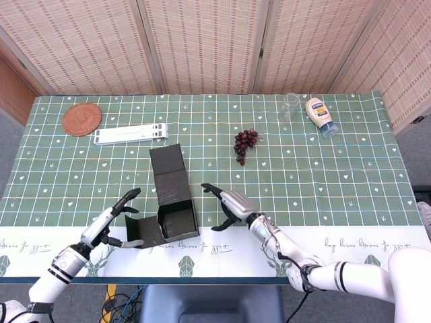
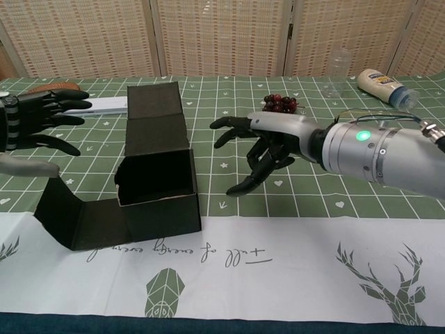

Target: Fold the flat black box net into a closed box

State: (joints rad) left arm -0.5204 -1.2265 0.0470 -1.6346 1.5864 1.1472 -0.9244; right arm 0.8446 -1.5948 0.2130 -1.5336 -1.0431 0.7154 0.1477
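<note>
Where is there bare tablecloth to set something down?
Free: the broad right side, from the grapes and right hand out to the edge, below the bottle. Crowded: near-left, where the box sits between both hands; left hand.

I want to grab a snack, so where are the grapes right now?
The grapes lie mid-table in the head view, beyond and right of the black box, with the glass and sauce bottle farther back right.
</note>
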